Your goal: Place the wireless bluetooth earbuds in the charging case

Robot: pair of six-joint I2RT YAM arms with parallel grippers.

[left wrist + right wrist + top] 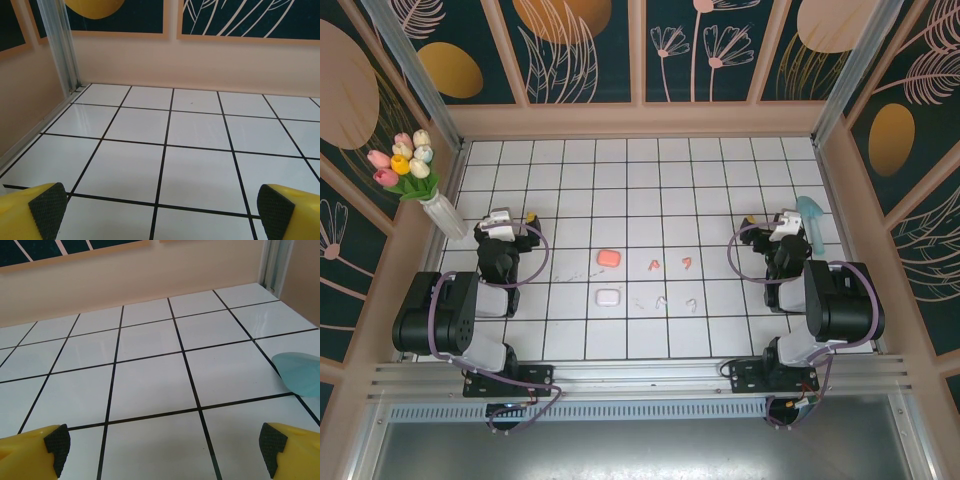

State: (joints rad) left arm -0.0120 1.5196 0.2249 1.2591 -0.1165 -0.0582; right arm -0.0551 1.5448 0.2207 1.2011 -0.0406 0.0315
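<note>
Two charging cases lie shut near the middle of the tiled table [560, 330]: a salmon-pink case [608, 257] and, just nearer, a white case [608, 297]. To their right lie two pink earbuds [655, 265] [688, 264] and two white earbuds [660, 303] [691, 304], all loose on the tiles. My left gripper [512, 218] rests at the table's left, well away from the cases, and is open [160, 207] over bare tile. At the right side my right gripper [775, 222] is likewise open [162, 447], with nothing between its fingers.
A white vase [445, 213] of tulips [405, 160] stands at the left wall beside the left arm. A pale blue object [812, 222] [300, 371] lies just right of the right gripper. Peach walls close in the table on three sides.
</note>
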